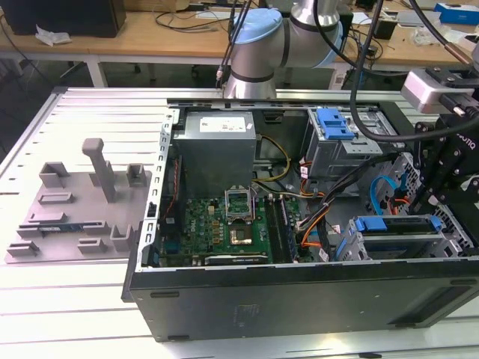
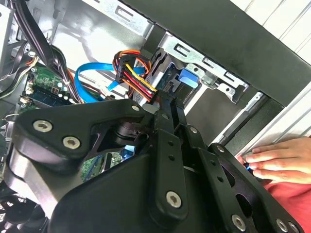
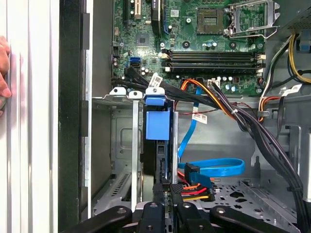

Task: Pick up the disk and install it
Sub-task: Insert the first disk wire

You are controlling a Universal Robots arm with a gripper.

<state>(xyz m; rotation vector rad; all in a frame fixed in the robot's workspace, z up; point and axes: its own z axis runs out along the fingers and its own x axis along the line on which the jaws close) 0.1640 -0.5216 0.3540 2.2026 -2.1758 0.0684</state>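
On the grey slatted table point(image 1: 90, 299), the open computer case point(image 1: 299, 292) holds the disk point(image 3: 163, 155) on edge in its drive cage point(image 3: 121, 145), straight ahead of the gripper point(image 3: 170, 201), whose fingers point(image 3: 183, 213) sit close together at its near end, so any push should run squarely along the slot.

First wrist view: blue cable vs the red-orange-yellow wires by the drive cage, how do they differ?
Blue cable is one flat band; the wires are several thin strands. Blue cable is a single colour; the wires are red, orange and yellow. Blue cable curves in a loose loop; the wires run short and nearly straight. Both end close together beside the drive cage.
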